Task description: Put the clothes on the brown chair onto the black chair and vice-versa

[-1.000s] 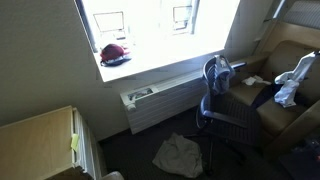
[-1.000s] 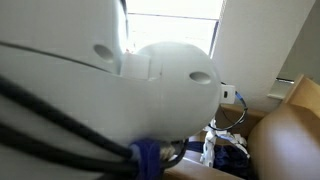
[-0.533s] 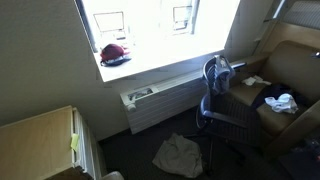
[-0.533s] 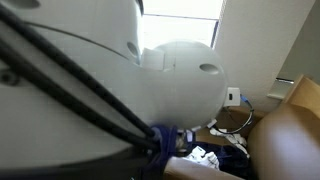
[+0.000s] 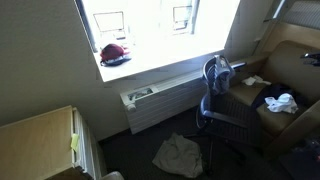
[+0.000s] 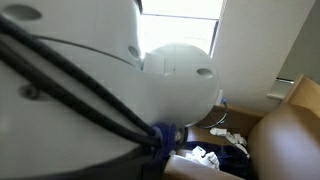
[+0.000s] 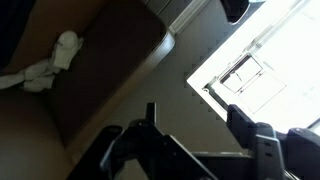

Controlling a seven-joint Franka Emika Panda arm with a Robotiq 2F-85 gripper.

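Observation:
In the wrist view my gripper (image 7: 194, 112) stands open with nothing between its fingers, above the brown chair (image 7: 110, 70). A small white piece (image 7: 48, 66) of the clothes lies crumpled on that seat, apart from the fingers. In an exterior view the white piece (image 5: 282, 101) rests beside a dark navy piece (image 5: 263, 96) on the brown chair (image 5: 296, 66). The black chair (image 5: 226, 108) stands to its left with a light blue shirt (image 5: 219, 68) on its back. A grey-beige piece (image 5: 179, 153) lies on the floor. My gripper shows at the right edge of one exterior view.
A red and dark cap (image 5: 114, 53) sits on the window sill above a wall heater (image 5: 165, 98). A pale wooden cabinet (image 5: 40, 140) stands at the lower left. The robot's own arm (image 6: 90, 90) fills most of an exterior view, with cables by the wall (image 6: 228, 117).
The white piece hung from my shut gripper over the brown chair; the jaws have opened and it now lies crumpled on the seat.

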